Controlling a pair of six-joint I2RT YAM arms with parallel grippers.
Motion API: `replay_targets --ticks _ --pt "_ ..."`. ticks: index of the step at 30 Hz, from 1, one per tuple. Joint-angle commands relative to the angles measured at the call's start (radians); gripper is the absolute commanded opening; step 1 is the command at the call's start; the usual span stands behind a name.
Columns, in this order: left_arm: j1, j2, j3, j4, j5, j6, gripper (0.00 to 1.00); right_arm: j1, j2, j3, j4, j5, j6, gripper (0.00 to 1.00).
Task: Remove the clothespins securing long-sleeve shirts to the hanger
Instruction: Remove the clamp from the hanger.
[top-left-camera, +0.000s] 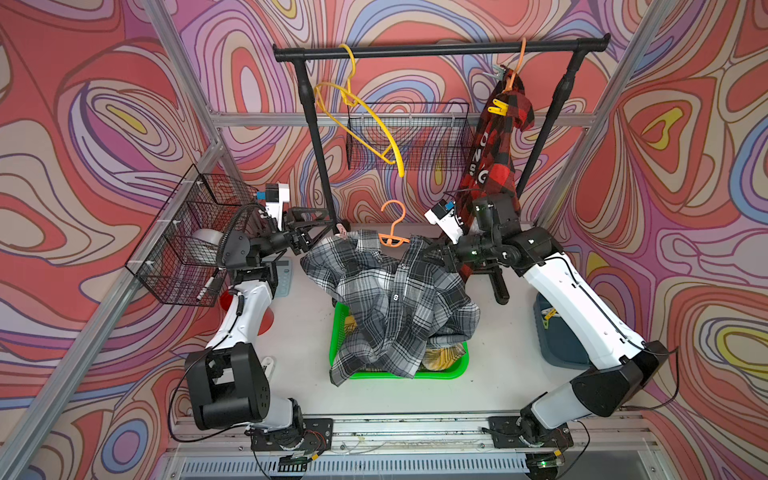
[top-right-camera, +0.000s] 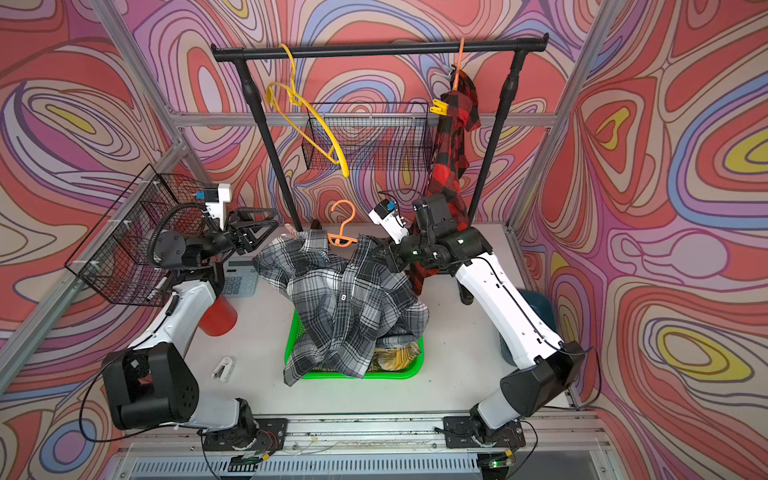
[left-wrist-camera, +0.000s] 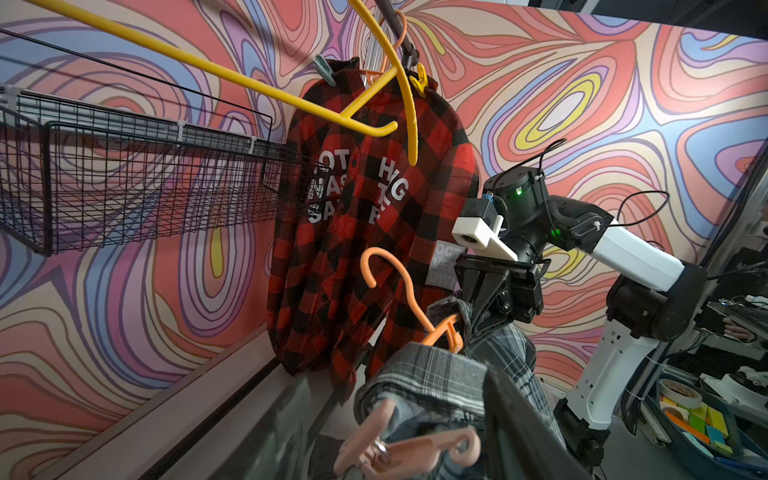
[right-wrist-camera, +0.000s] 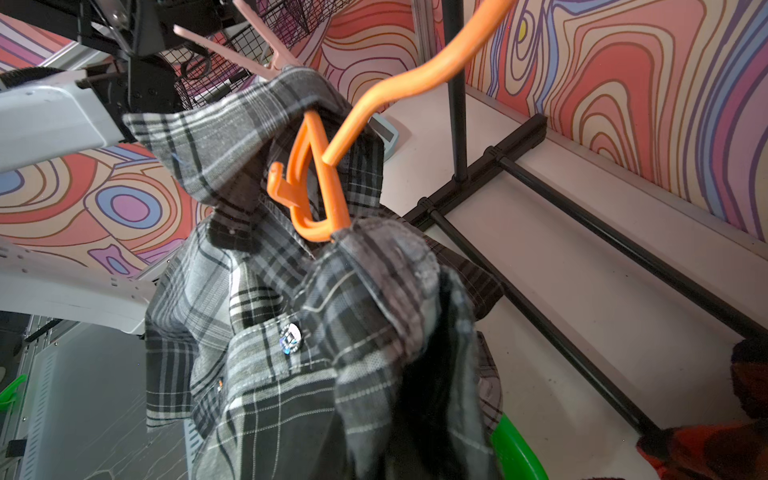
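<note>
The grey plaid shirt (top-left-camera: 386, 299) hung slumped. The right gripper (top-left-camera: 434, 254) was pinched tight on one shoulder of that shirt. At its other shoulder the left gripper (top-left-camera: 328, 227) reached the clipped-on pink clothespin (left-wrist-camera: 424, 448); its jaws were open, not squeezing it.

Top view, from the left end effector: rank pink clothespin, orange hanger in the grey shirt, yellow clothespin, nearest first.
1. Pink clothespin, right beside the left end effector.
2. Orange hanger, centre, in the grey shirt.
3. Yellow clothespin, high on the red shirt.
</note>
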Motion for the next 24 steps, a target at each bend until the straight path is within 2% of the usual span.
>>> replay_targets --ticks 1,3,8,13,20,24 --pt "0.001 -0.089 0.032 -0.265 -0.015 0.251 0.63 0.002 0.011 0.031 0.023 -0.039 -0.013 0.00" --pt "0.002 -0.118 0.036 -0.366 -0.006 0.340 0.65 0.001 0.011 0.030 0.027 -0.046 -0.015 0.00" --pt "0.009 -0.136 0.033 -0.434 0.100 0.414 0.65 0.001 0.027 0.055 0.014 -0.071 -0.025 0.00" --pt "0.019 -0.153 0.026 -0.454 0.091 0.493 0.65 0.002 0.035 0.079 -0.005 -0.086 -0.036 0.00" --pt "0.019 -0.174 0.100 -0.811 0.051 0.792 0.66 0.001 0.041 0.096 -0.018 -0.117 -0.053 0.00" --pt "0.018 -0.179 0.109 -0.873 0.061 0.849 0.66 0.000 0.044 0.097 -0.020 -0.145 -0.068 0.00"
